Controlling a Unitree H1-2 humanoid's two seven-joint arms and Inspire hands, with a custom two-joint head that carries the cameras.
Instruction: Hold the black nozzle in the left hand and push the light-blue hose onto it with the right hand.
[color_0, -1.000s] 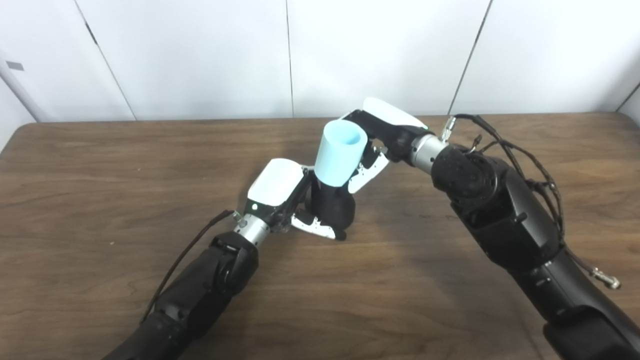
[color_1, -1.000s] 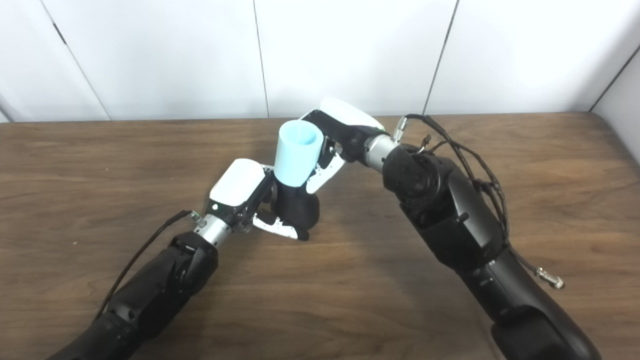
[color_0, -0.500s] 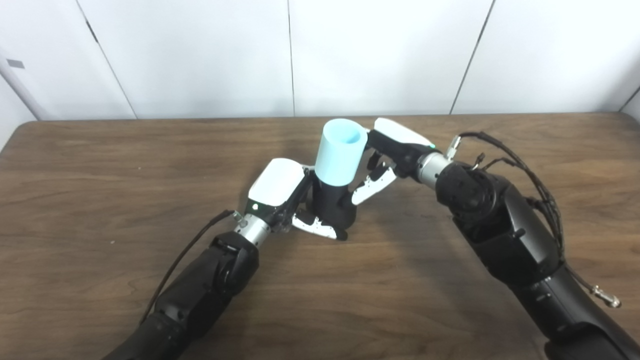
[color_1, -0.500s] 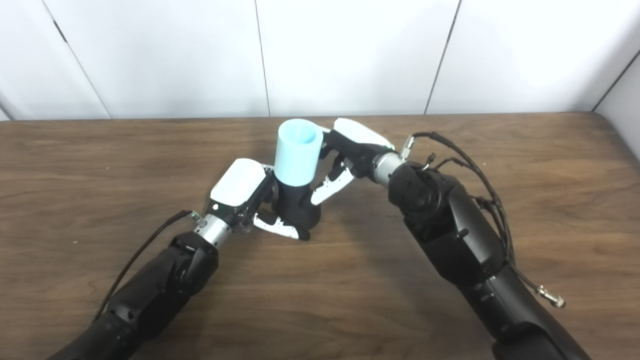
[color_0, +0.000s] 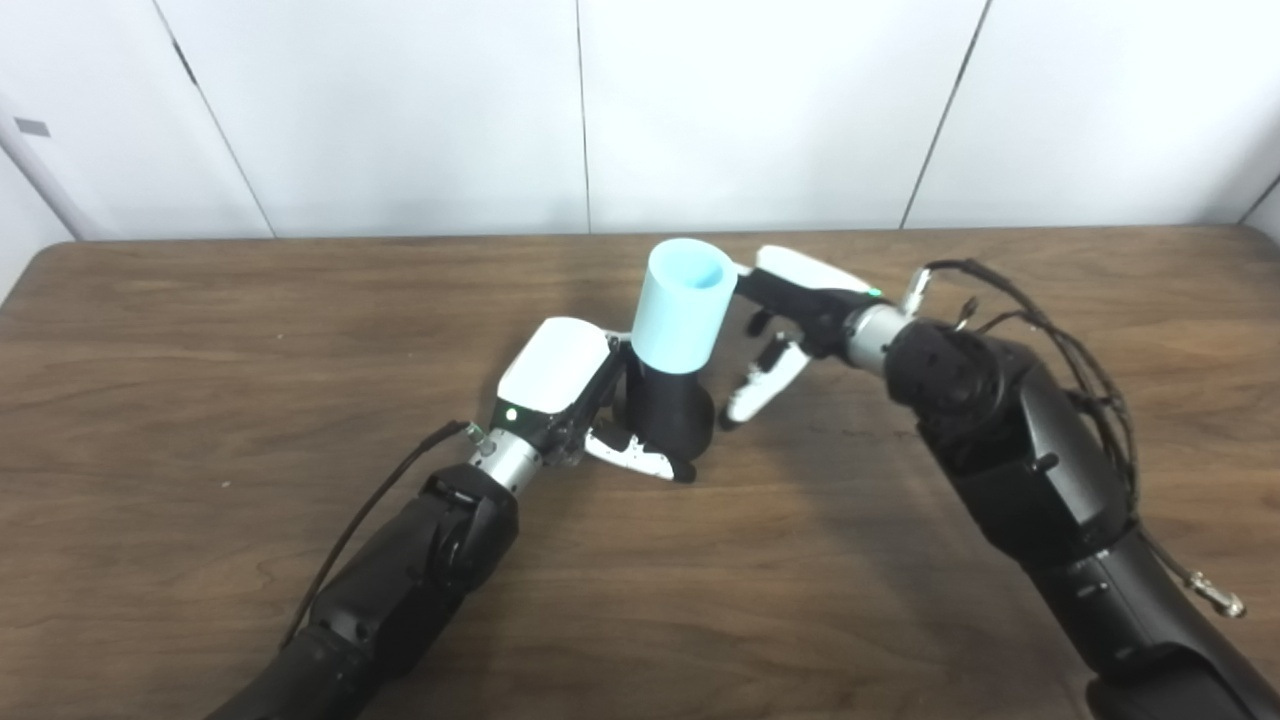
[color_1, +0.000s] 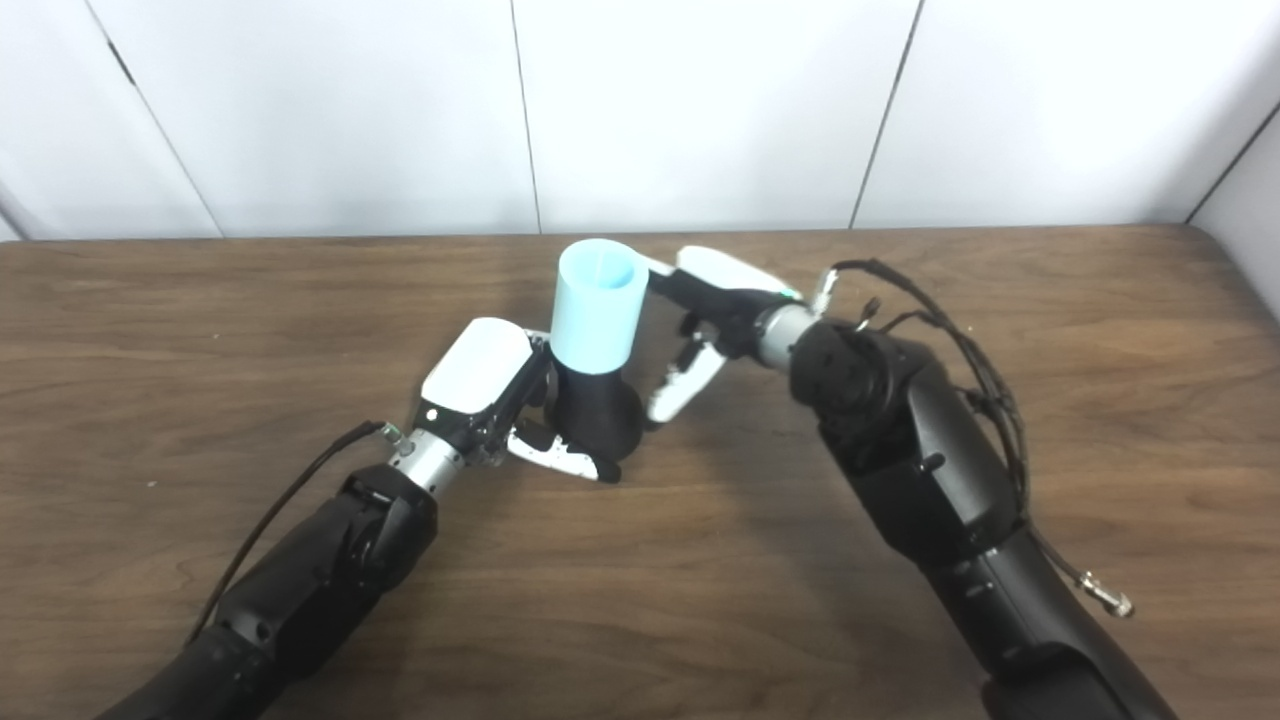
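Now the hose (color_0: 678, 315) sits upright on the nozzle (color_0: 665, 412), near the table's (color_0: 200, 330) far edge at its middle. Left hand (color_0: 575, 395) grips the nozzle; right hand (color_0: 785, 325) is spread, just beside. Best pull it away sideways, avoiding any knock to the hose.

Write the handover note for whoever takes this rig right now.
Left robot hand: shut on the black nozzle, which stands upright on the table.
Right robot hand: open, fingers apart, just right of the light-blue hose, not touching it.
Done: the hose sits upright on the nozzle's top.
Left: check that the hose is seated fully; depth cannot be judged from here.
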